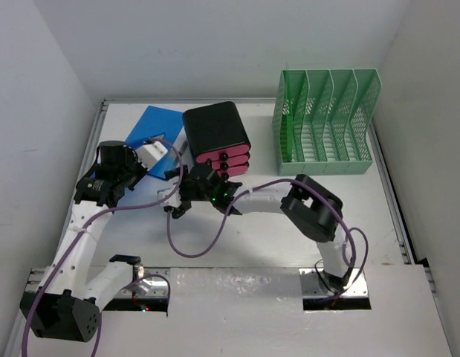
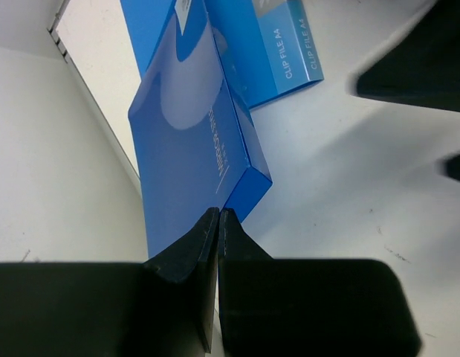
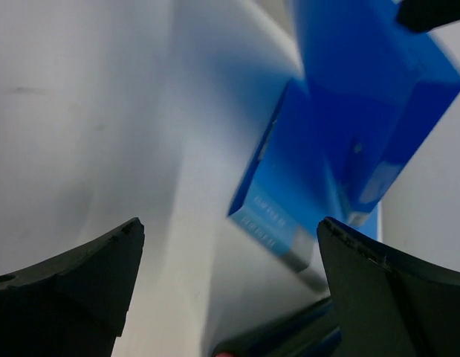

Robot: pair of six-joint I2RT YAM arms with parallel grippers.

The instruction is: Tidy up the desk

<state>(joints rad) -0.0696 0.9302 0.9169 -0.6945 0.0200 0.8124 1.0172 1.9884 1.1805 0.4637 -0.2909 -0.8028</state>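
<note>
The desk [image 1: 289,216] is a white tabletop with silver rails. At its far left lies a blue clip file [image 1: 151,130], with another blue file held up above it. My left gripper [image 2: 218,213] is shut on the edge of that raised file, holding it up; from above it sits at the file's near edge [image 1: 140,167]. My right gripper [image 3: 228,223] stands wide open and empty above the bare desk, facing the clip file [image 3: 289,216]. From above, the right gripper [image 1: 175,204] hangs in front of the drawer box.
A black box of pink drawers [image 1: 217,137] stands at the back centre, just behind the right wrist. A mint-green mesh file rack [image 1: 326,123] stands at the back right. White walls close in on the left, back and right. A purple cable [image 1: 192,249] loops over the desk.
</note>
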